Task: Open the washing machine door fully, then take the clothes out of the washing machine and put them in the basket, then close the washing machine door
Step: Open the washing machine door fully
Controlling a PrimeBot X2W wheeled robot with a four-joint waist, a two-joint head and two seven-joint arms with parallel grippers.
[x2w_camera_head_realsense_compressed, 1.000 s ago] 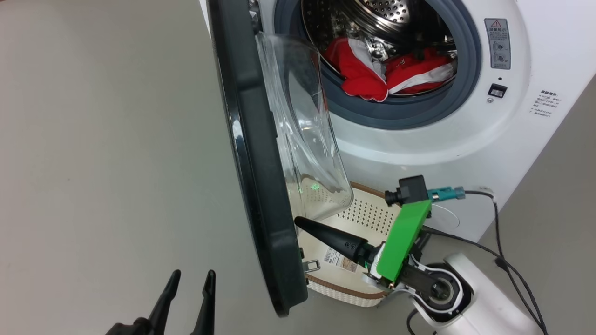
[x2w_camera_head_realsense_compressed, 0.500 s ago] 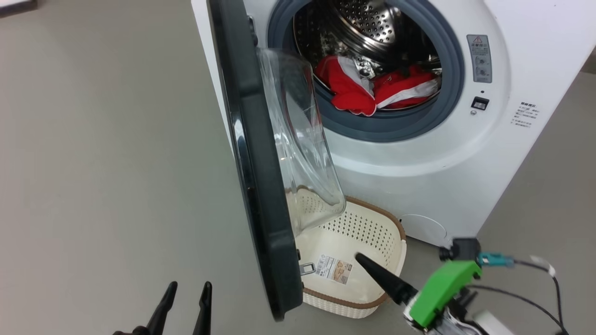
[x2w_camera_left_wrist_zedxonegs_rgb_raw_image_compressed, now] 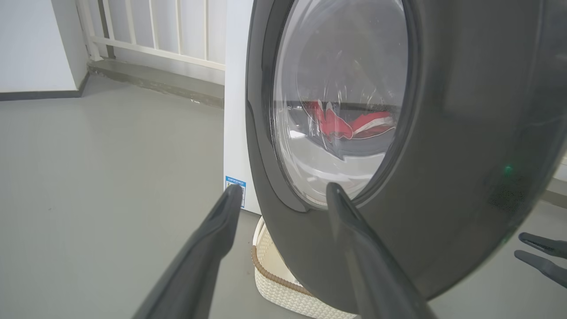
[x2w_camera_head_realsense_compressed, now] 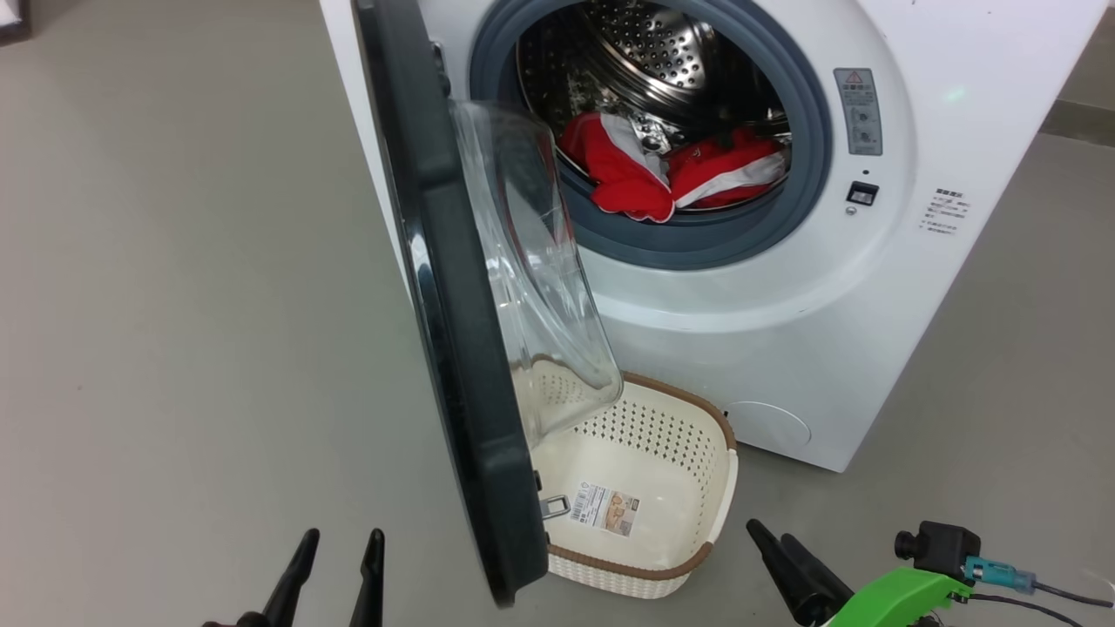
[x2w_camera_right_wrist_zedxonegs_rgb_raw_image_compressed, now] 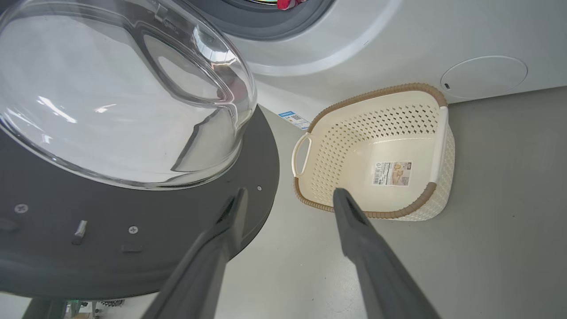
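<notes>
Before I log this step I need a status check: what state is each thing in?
washing machine door: open, swung out from the front
washing machine: drum loaded
clothes: inside the drum
basket: upright on the floor, empty
left end effector: open, empty
right end effector: open, empty

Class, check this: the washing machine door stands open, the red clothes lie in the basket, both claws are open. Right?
No. The clothes lie inside the washing machine, not the basket, which holds only its label; the head view shows this. The rest holds.
</notes>
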